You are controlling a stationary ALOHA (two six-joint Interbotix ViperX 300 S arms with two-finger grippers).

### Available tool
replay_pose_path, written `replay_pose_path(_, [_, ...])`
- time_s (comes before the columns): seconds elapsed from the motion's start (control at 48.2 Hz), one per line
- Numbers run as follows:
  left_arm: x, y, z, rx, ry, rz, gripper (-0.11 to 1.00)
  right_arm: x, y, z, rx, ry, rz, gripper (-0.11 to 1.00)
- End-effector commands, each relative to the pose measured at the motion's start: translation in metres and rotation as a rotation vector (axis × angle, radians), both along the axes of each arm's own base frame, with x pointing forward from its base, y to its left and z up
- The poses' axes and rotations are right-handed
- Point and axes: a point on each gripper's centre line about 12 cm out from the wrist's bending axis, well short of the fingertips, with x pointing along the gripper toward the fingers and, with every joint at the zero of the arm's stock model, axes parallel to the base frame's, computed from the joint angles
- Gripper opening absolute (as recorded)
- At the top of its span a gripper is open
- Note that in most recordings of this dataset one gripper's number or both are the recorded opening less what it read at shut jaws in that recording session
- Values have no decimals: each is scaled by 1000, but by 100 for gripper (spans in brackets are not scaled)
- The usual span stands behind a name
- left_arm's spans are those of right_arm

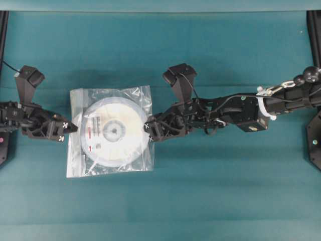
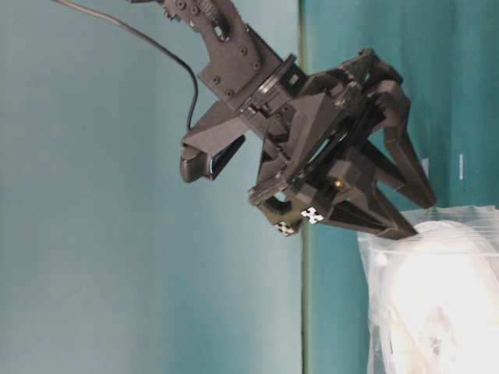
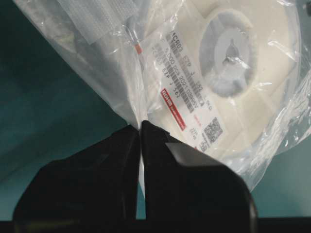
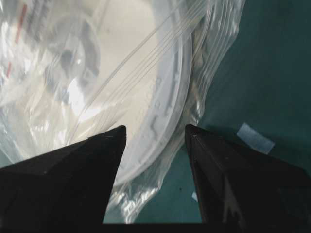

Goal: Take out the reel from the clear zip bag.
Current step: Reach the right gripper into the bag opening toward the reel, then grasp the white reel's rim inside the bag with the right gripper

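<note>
left tool (image 3: 140,133) pinches the clear zip bag (image 1: 75,150) edge; right tool (image 4: 154,131) gapes astride the reel (image 1: 114,131) rim (still bagged). next: clamp and pull.

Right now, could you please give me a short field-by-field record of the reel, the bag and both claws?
reel: inside the clear zip bag, label facing up
bag: lying on the teal table
left claw: shut, pinching the bag's left edge
right claw: open, its jaws either side of the reel's rim at the bag's right edge
</note>
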Motion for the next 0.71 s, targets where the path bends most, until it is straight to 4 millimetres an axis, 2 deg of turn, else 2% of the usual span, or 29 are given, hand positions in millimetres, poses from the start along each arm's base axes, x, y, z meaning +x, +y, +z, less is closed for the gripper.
replay_pose_path(0.0, [5, 0, 4, 5, -23, -5, 2, 7, -1, 10, 3, -39, -9, 71])
replay_pose_path(0.519, [5, 0, 4, 7, -22, -8, 2, 11, -5, 1, 10, -17, -19, 71])
replay_pose_path(0.685, [6, 0, 5, 6, -24, -5, 2, 18, -5, 2, 9, -27, -18, 71])
